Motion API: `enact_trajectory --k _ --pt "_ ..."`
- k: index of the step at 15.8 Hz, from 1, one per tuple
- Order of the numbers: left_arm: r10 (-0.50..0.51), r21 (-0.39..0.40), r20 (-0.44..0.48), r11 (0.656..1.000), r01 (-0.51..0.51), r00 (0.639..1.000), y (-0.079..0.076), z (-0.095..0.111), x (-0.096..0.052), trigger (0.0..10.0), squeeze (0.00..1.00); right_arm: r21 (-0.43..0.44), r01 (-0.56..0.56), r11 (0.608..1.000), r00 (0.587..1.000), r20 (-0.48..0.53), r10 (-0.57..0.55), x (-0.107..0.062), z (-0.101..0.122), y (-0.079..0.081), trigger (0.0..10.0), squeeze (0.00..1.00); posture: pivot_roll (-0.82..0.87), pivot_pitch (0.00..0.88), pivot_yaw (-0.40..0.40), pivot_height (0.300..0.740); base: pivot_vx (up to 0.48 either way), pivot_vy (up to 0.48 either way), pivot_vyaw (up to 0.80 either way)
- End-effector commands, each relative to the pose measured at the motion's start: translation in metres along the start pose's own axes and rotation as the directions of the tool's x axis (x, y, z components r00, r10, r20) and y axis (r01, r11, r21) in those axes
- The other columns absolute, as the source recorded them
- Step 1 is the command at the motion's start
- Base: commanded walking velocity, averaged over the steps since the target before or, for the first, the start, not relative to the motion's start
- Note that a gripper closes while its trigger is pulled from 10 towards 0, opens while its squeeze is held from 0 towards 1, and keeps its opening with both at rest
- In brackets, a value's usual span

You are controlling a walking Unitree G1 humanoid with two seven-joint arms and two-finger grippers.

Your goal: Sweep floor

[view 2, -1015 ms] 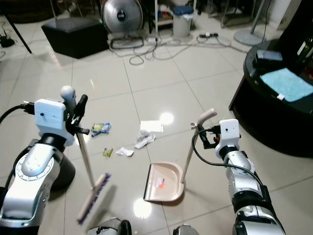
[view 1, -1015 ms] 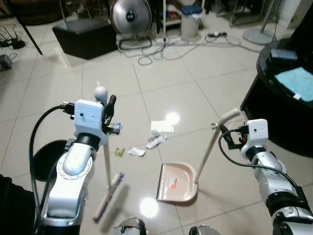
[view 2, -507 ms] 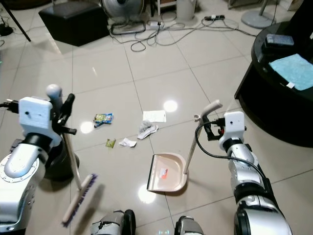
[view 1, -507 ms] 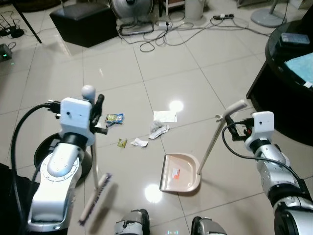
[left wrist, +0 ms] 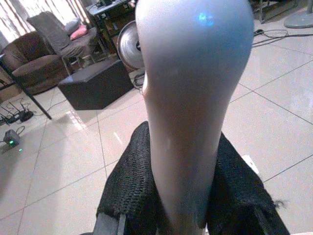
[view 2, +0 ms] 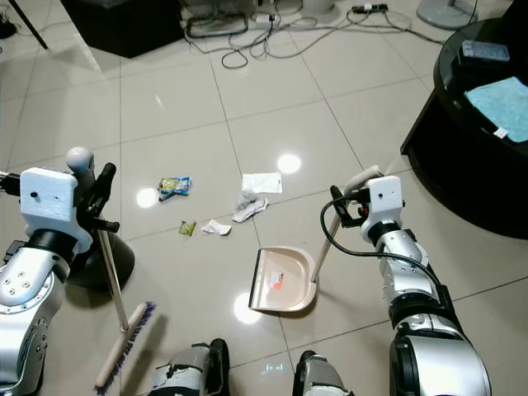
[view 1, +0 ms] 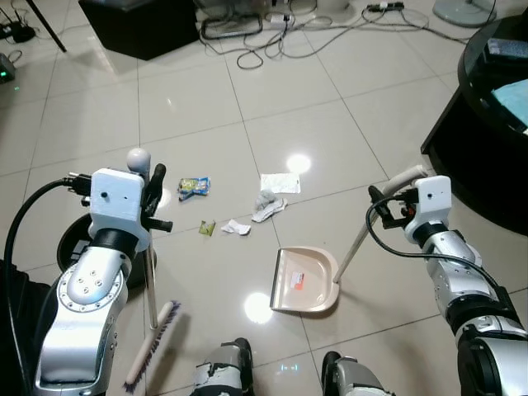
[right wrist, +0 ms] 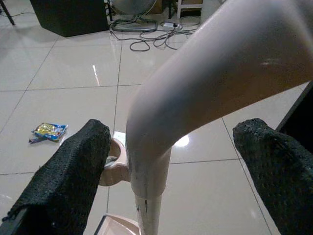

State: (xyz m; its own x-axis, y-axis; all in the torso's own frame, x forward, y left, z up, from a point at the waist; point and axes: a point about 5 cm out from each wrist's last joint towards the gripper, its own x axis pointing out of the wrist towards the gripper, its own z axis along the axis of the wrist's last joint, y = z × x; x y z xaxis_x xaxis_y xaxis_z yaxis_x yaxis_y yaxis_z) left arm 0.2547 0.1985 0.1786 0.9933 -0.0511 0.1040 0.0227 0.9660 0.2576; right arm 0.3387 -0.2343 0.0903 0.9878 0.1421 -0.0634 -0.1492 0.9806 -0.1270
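Left eye view shows the litter on the tiled floor: a crumpled tissue, a white paper sheet, a small white scrap, a green scrap and a snack wrapper, all beyond the front lip of the dustpan. Over the last second the whole picture has shifted, so the camera has moved; the litter itself seems unswept. The broom now hangs more upright, bristles near the floor by the robot's feet. The left gripper is pinched round the broom pole. The right gripper has its fingers spread either side of the dustpan handle, probably not clamping it. Sweeping proper has yet to begin.
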Motion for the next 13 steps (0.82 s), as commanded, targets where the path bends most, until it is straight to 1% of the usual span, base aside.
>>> enact_trajectory --k 1,3,4,5,6,9,10,11,12,13 --pt "0.02 0.016 0.018 1.0 -0.02 1.0 0.0074 0.0062 -0.0045 10.0 0.0 -0.014 -0.026 1.0 0.999 -0.022 0.026 -0.0002 -0.0031 0.0023 10.0 0.0 0.23 0.274 0.097 0.74 0.0 0.0 0.0" --pt "0.015 0.013 0.015 1.0 -0.015 1.0 0.0078 0.0063 -0.0053 10.0 0.0 -0.011 -0.021 1.0 1.0 -0.019 0.021 0.0014 -0.0008 0.0007 10.0 0.0 0.22 0.28 0.097 0.74 0.0 0.0 0.0" --pt "0.012 0.01 0.015 1.0 -0.012 1.0 0.0077 0.0064 -0.0056 10.0 0.0 -0.007 -0.02 1.0 1.0 -0.013 0.02 0.0021 0.0005 0.0005 3.8 0.0 0.22 0.28 0.097 0.74 0.0 0.0 0.0" --pt "0.012 0.008 0.014 1.0 -0.012 1.0 0.0074 0.0065 -0.0054 10.0 0.0 -0.003 -0.021 1.0 1.0 -0.01 0.021 0.0025 0.001 0.0011 2.4 0.0 0.22 0.279 0.097 0.74 0.0 0.0 0.0" --pt "0.011 0.007 0.015 1.0 -0.011 1.0 0.0068 0.0066 -0.0055 10.0 0.0 -0.001 -0.023 1.0 1.0 -0.007 0.023 0.0028 0.0008 0.0027 0.0 0.0 0.22 0.28 0.094 0.74 0.0 0.0 0.0" --pt "0.009 0.002 0.012 1.0 -0.009 1.0 0.006 0.0064 -0.0062 10.0 0.0 0.004 -0.03 1.0 1.0 -0.003 0.03 0.0035 0.0 0.007 0.0 0.0 0.23 0.282 0.094 0.74 0.0 0.0 0.0" --pt "0.009 0.002 0.012 1.0 -0.009 1.0 0.0061 0.0065 -0.0069 10.0 0.0 0.001 -0.032 0.999 0.999 -0.004 0.032 0.0037 -0.0002 0.0076 1.6 0.0 0.23 0.282 0.094 0.74 0.0 0.0 0.0" --pt "0.009 0.003 0.01 1.0 -0.009 1.0 0.0069 0.0064 -0.0073 10.0 0.0 -0.006 -0.033 0.999 0.999 -0.007 0.033 0.004 -0.0001 0.0078 8.5 0.0 0.23 0.282 0.094 0.74 0.0 0.0 0.0" --pt "0.01 0.004 0.008 1.0 -0.01 1.0 0.0074 0.006 -0.0072 10.0 0.0 -0.01 -0.033 0.999 0.999 -0.009 0.033 0.0043 0.0 0.0079 10.0 0.0 0.23 0.283 0.093 0.74 0.0 0.0 0.0" --pt "0.013 0.005 0.006 1.0 -0.013 1.0 0.0082 0.0055 -0.0072 10.0 0.0 -0.015 -0.034 0.999 0.999 -0.012 0.034 0.0045 0.0 0.0078 10.0 0.0 0.23 0.285 0.091 0.74 0.0 0.0 0.0"
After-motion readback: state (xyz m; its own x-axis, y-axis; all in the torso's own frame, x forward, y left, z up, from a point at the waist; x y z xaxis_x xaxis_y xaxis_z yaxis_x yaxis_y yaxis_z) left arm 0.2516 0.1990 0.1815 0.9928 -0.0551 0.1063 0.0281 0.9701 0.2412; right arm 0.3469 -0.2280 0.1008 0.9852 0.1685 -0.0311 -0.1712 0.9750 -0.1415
